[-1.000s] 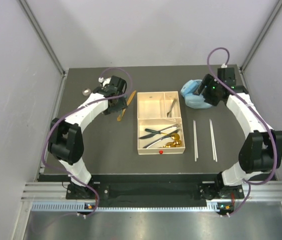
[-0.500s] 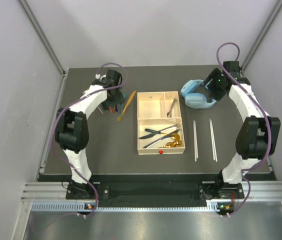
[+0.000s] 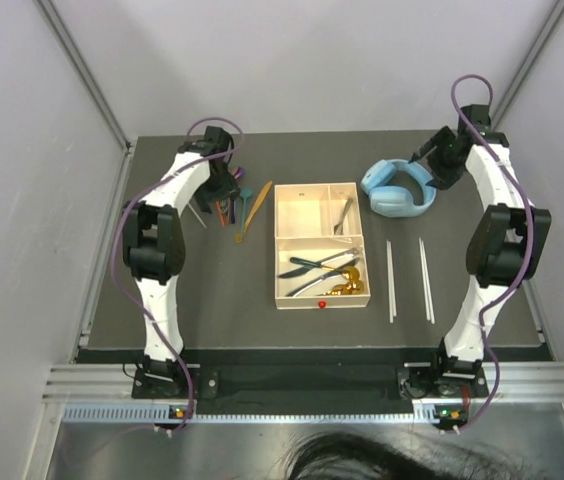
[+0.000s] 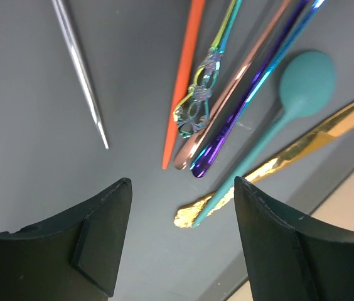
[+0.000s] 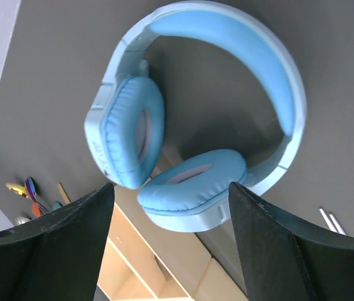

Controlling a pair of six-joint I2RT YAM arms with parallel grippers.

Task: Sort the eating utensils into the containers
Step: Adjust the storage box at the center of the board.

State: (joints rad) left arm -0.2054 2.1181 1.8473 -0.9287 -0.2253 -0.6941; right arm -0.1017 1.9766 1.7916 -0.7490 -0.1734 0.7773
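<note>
Loose utensils (image 3: pixel 234 205): left of tray (image 3: pixel 277 250); chopsticks (image 3: pixel 425 265) right of it. Left gripper (image 4: pixel 183 188), jaws apart, empty, now shifted above them. Right gripper (image 3: pixel 440 168), jaws apart, now clear of headphones (image 3: pixel 394 190). Tray: 1 fork (image 3: pixel 345 213) in small compartment; knives (image 3: pixel 307 265), gold spoons (image 3: pixel 347 282) in large.

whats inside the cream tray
The cream tray holds one dark-and-silver utensil in its far right small section, and crossed dark-and-silver cutlery with gold spoons in the large near section. The far left small section shows nothing. The pieces overlap, so their count is unclear.
</note>
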